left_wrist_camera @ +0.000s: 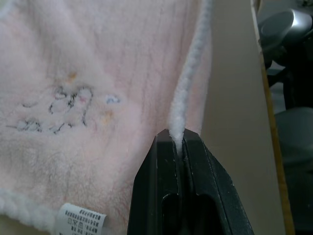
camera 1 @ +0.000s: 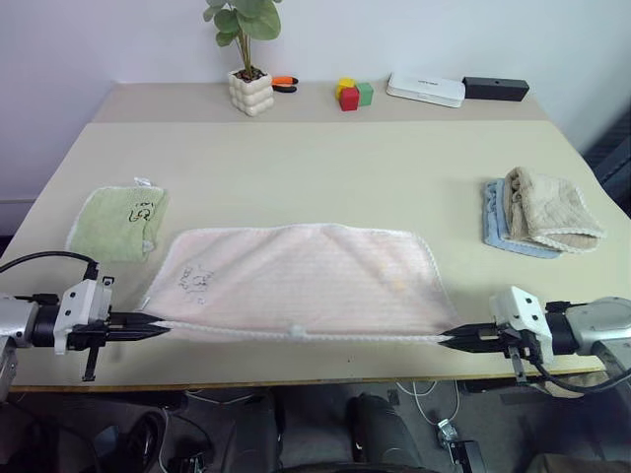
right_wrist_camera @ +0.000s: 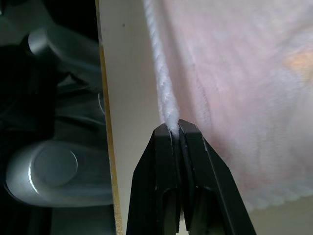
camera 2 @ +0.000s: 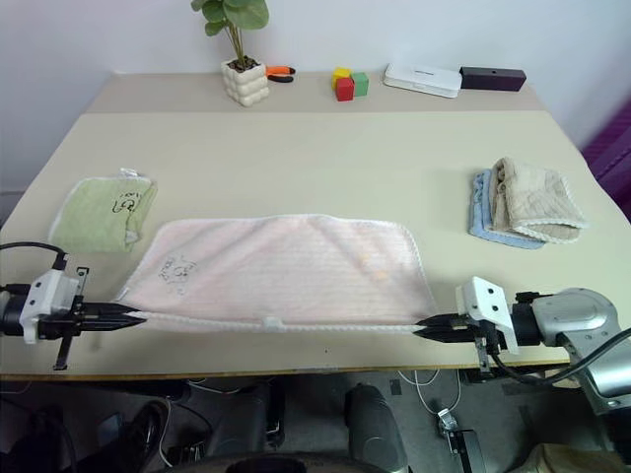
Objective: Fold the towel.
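With the left tool (camera 1: pixel 163 328) and right tool (camera 1: pixel 446 340) each closed tightly on a near corner of the towel (camera 1: pixel 296 281) stretched between them on the worktop (camera 1: pixel 315 177), we should lift both evenly and keep the edge tight.

Honestly not much is reading clearly here. A small white care label (left_wrist_camera: pixel 82 219) is sitting on the pink towel (left_wrist_camera: pixel 98 73), just off to the side of the left gripper (left_wrist_camera: pixel 178 139) near the base of its fingers, and it's showing a few rows of tiny dark print, too small to make out. A dark cartoon doodle (left_wrist_camera: pixel 58 110) is showing on the same towel a bit further out from those fingertips, but it's a drawing, not lettering. The green towel (camera 1: pixel 118 223) beyond the left gripper is carrying a similar dark mark (camera 1: pixel 144 210), and that's not spelling anything legible either.
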You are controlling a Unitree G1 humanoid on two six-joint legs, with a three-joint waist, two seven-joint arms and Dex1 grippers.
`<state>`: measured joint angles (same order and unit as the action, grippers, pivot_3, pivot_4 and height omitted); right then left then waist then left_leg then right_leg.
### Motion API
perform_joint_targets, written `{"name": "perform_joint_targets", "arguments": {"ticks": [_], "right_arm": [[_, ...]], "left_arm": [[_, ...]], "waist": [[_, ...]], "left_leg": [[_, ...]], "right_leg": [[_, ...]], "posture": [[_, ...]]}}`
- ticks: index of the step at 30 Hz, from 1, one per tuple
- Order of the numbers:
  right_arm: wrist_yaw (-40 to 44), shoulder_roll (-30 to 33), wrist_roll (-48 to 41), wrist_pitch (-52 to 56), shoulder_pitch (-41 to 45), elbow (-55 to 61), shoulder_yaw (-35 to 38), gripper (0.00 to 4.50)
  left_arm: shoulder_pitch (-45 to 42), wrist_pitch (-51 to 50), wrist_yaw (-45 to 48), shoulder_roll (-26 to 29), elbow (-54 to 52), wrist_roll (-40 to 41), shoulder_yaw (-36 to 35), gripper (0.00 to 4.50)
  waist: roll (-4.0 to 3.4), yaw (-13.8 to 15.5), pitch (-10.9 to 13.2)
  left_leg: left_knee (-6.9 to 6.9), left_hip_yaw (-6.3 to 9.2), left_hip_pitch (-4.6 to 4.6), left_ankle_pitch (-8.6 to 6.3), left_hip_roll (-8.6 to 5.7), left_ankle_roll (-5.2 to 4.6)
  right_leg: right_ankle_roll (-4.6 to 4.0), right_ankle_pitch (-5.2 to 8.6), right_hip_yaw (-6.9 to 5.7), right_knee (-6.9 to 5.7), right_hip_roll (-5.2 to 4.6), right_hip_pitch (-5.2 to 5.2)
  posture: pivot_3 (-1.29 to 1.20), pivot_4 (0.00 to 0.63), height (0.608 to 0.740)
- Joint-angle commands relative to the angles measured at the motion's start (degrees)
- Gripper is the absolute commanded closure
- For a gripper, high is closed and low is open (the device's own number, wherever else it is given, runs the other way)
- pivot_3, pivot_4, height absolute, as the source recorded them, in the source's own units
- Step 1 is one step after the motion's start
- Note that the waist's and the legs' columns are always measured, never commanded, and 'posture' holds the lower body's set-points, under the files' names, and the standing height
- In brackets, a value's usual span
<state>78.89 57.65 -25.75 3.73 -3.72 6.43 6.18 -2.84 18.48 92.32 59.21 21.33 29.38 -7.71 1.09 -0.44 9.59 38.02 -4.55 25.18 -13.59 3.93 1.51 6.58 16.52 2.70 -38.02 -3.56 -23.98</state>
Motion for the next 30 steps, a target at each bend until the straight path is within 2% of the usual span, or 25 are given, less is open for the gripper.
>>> {"name": "perform_joint_targets", "arguments": {"ticks": [1, 9, 17, 23, 30], "right_arm": [[-0.7, 0.1, 0.1, -0.3, 2.6, 0.0, 1.8, 4.45], [-3.6, -3.8, 3.6, -2.8, 15.6, -9.3, -0.4, 4.45], [-8.0, -9.8, 14.8, -16.1, 30.8, -27.8, -5.9, 4.45], [-13.5, -12.4, 22.1, -25.1, 38.7, -42.1, -8.4, 4.45], [-16.0, -13.9, 23.4, -29.2, 42.6, -49.7, -8.6, 4.45]], "left_arm": [[-3.7, 1.8, -0.2, -1.2, 2.0, -1.1, -2.0, 4.5], [-20.4, 5.4, -5.7, -6.4, 16.3, -6.8, -1.1, 4.5], [-33.4, 15.0, -11.6, -10.8, 32.1, -16.1, 1.5, 4.5], [-39.0, 18.6, -17.5, -12.8, 39.9, -21.7, 3.2, 4.5], [-41.6, 18.3, -20.8, -14.0, 43.8, -23.8, 3.6, 4.5]], "waist": [[0.0, 0.1, 0.0], [0.0, 0.1, 0.0], [0.0, -0.2, 0.0], [-0.01, -0.1, 0.0], [-0.02, -0.3, 0.0]], "left_leg": [[0.0, 0.0, -0.02, 0.0, 0.0, 0.0], [0.04, -0.01, -0.03, 0.0, -0.02, 0.0], [0.04, -0.02, 0.0, 0.0, -0.03, 0.0], [0.04, -0.03, 0.05, 0.01, -0.04, 0.0], [0.04, -0.03, 0.06, 0.01, -0.03, 0.01]], "right_leg": [[-0.06, 0.03, 0.0, 0.0, 0.0, 0.02], [0.11, -0.06, -0.01, -0.02, 0.03, 0.05], [0.12, -0.06, -0.01, -0.02, 0.04, 0.01], [0.13, -0.06, 0.0, -0.01, 0.03, -0.03], [0.13, -0.06, 0.0, -0.02, 0.03, -0.04]], "posture": [[0.0, 0.15, 0.735], [0.0, 0.15, 0.735], [0.0, 0.15, 0.735], [0.0, 0.15, 0.735], [0.0, 0.15, 0.735]]}}
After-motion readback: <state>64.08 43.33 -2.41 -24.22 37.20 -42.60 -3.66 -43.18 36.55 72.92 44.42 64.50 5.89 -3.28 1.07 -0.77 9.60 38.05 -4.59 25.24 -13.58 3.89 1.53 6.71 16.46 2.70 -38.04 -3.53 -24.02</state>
